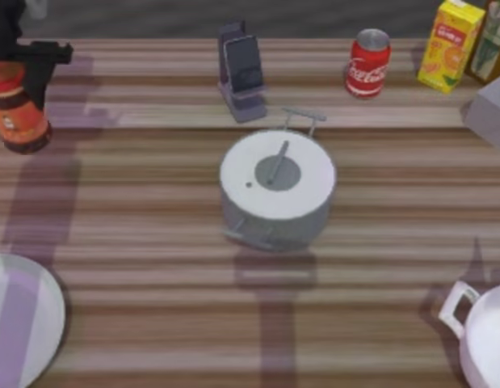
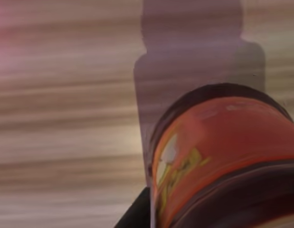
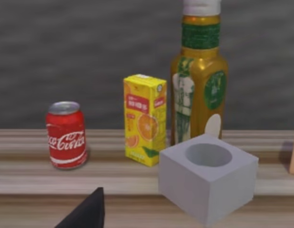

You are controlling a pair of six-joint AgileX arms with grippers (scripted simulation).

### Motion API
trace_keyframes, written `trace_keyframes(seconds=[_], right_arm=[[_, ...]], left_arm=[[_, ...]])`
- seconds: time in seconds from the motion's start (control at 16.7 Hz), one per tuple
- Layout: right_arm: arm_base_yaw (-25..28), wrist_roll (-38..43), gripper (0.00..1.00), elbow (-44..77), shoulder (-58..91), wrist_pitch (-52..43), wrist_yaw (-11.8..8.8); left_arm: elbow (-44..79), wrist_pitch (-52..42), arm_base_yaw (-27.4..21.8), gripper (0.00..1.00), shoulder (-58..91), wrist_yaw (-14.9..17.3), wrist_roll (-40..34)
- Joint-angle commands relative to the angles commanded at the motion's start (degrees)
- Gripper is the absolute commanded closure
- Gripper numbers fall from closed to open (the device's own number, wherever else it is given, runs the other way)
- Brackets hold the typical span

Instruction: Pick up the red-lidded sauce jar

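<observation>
Left fingers point(image 1: 23, 69) around dark-sauce jar point(image 1: 19, 109)

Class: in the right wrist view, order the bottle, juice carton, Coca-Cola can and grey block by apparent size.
1. Bottle
2. Grey block, though it is nearest the camera
3. Juice carton
4. Coca-Cola can

Sauce jar point(image 1: 17, 105) at the frame's upper left. Phone stand point(image 1: 243, 73) upper centre, behind the round drum point(image 1: 276, 187) at centre. Cola can point(image 1: 368, 63) and juice carton point(image 1: 450, 42) upper right. Plate point(image 1: 19, 319) lower left; pot point(image 1: 484, 335) lower right.
</observation>
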Motion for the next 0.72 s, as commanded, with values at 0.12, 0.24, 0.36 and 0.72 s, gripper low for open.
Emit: trace_keyframes(seconds=[0.12, 0.24, 0.36, 0.72], right_arm=[[0.0, 0.0, 0.0, 0.0, 0.0, 0.0, 0.0], [0.0, 0.0, 0.0, 0.0, 0.0, 0.0, 0.0], [0.0, 0.0, 0.0, 0.0, 0.0, 0.0, 0.0], [0.0, 0.0, 0.0, 0.0, 0.0, 0.0, 0.0]], left_arm=[[-8.19, 2.51, -0.04, 1.0, -5.56, 0.02, -0.01], [-14.77, 5.0, -0.14, 1.0, -10.59, 0.06, -0.02], [-19.33, 7.11, -0.25, 1.0, -14.51, 0.11, -0.03], [-21.83, 8.47, -0.34, 1.0, -16.89, 0.15, -0.03]])
